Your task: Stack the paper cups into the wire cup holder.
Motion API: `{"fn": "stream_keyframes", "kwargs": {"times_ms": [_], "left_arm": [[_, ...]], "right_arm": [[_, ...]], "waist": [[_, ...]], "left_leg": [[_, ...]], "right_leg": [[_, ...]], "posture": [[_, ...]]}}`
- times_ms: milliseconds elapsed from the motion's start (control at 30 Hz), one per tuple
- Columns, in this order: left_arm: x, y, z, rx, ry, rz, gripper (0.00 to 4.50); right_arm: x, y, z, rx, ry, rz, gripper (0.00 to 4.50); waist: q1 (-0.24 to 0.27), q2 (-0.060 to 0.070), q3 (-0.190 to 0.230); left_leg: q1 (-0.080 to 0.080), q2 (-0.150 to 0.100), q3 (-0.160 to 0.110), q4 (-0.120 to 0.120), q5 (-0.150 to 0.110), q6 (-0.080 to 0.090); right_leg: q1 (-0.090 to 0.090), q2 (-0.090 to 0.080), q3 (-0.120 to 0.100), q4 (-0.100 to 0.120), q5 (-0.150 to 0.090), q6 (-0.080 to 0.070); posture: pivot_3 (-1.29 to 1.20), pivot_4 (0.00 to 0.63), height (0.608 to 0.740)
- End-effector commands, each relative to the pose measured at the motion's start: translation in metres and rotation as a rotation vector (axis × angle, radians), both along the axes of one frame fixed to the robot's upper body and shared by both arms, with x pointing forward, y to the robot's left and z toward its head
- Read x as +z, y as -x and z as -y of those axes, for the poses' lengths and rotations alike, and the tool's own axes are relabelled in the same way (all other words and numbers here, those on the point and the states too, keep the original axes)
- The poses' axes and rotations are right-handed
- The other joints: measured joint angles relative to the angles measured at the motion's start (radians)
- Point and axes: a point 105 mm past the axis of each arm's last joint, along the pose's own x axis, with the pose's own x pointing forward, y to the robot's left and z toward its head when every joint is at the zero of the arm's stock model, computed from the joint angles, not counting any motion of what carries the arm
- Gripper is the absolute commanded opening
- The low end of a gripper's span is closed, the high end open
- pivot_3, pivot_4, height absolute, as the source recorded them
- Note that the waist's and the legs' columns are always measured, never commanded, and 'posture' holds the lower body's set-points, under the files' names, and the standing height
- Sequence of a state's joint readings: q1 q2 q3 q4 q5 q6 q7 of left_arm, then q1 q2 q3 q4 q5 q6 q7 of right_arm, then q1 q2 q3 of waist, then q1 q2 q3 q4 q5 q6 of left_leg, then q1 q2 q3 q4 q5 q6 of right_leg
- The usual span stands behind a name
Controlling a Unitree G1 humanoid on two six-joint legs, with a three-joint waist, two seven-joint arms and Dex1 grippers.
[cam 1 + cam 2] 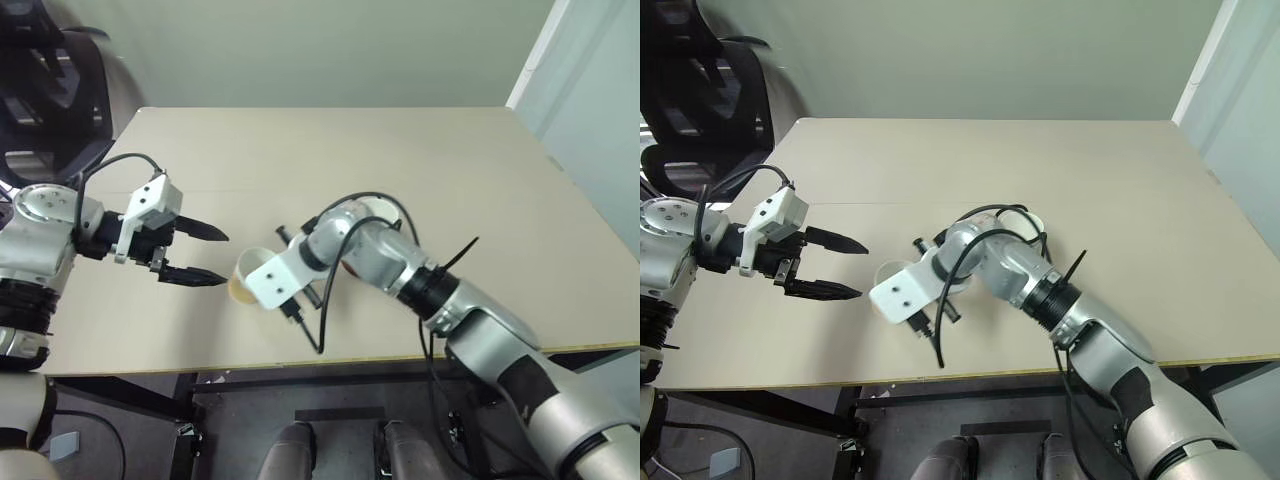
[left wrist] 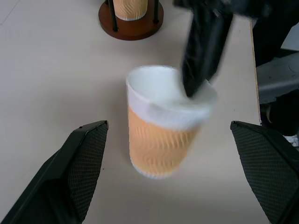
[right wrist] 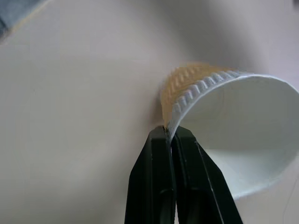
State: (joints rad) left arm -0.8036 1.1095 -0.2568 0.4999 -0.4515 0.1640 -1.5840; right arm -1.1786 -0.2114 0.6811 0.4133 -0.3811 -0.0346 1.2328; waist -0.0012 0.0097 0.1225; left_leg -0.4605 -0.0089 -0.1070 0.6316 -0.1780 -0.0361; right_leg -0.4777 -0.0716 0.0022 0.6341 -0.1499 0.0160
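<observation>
Right pincer (image 3: 170, 135) clamped together on the white rolled rim of a tan, ripple-walled paper cup (image 2: 163, 135), one black finger (image 2: 201, 51) inside the cup's mouth and the other outside against the wall. Cup tilted away from that pincer, mouth wide and white beyond the fingertips; whether its foot touches the beige table (image 1: 400, 160) or clears it cannot be told. Left pincer (image 1: 205, 253) spread apart and empty, two black mesh-faced fingers (image 2: 79, 163) standing either side of the cup without touching it, cup just ahead of their tips and between them. Farther out beyond the cup from the left pincer, a round reddish-brown base disc with thin black upright wires (image 2: 131, 18), the wire cup holder, with a second tan ripple-walled paper cup (image 2: 131, 8) seated between the wires. From the head, holder largely hidden behind the right forearm, white rim of that seated cup peeping above the arm (image 1: 375, 208), well behind the right pincer. Held cup (image 1: 250, 272) just beside the left fingertips, between the two pincers, near the table's near edge.
</observation>
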Motion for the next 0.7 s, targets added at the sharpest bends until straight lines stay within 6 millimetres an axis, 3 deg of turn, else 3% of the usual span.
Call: {"fn": "stream_keyframes", "kwargs": {"times_ms": [33, 200, 467, 600, 700], "left_arm": [[0.009, 0.002, 0.003, -0.043, 0.01, 0.022, 4.5], [0.007, 0.0, 0.004, -0.042, 0.016, 0.023, 4.5], [0.008, -0.003, 0.011, -0.061, 0.022, 0.024, 4.5], [0.01, -0.003, 0.014, -0.069, 0.022, 0.022, 4.5], [0.009, -0.003, 0.014, -0.07, 0.022, 0.02, 4.5]], "right_arm": [[0.037, -0.005, 0.012, -0.011, -0.074, 0.047, 0.04], [0.061, -0.012, 0.045, -0.072, -0.082, 0.058, 0.04], [0.106, -0.016, 0.055, -0.13, -0.2, 0.047, 0.04], [0.139, -0.023, 0.071, -0.18, -0.257, 0.077, 0.04], [0.149, -0.025, 0.085, -0.2, -0.248, 0.085, 0.04]], "waist": [[0.0, 0.0, 0.0], [-0.001, 0.0, 0.0], [-0.003, 0.0, 0.0], [-0.002, -0.001, 0.001], [0.002, -0.001, 0.001]], "left_leg": [[0.0, 0.0, 0.0, 0.0, 0.0, 0.0], [0.0, 0.001, 0.0, 0.0, 0.001, 0.002], [0.001, 0.003, 0.0, 0.0, 0.006, 0.008], [0.0, 0.003, 0.0, 0.0, 0.006, 0.008], [-0.001, 0.003, 0.0, -0.001, 0.006, 0.008]], "right_leg": [[0.0, 0.0, 0.0, 0.0, 0.0, 0.0], [0.0, 0.001, 0.0, 0.0, 0.0, 0.0], [-0.001, 0.002, 0.0, 0.0, 0.0, 0.0], [-0.001, 0.003, 0.0, 0.0, 0.0, 0.0], [0.0, 0.003, 0.0, -0.002, 0.0, 0.0]], "posture": [[0.0, 0.15, 0.74], [0.0, 0.15, 0.74], [0.0, 0.15, 0.74], [0.0, 0.15, 0.74], [0.0, 0.15, 0.74]]}}
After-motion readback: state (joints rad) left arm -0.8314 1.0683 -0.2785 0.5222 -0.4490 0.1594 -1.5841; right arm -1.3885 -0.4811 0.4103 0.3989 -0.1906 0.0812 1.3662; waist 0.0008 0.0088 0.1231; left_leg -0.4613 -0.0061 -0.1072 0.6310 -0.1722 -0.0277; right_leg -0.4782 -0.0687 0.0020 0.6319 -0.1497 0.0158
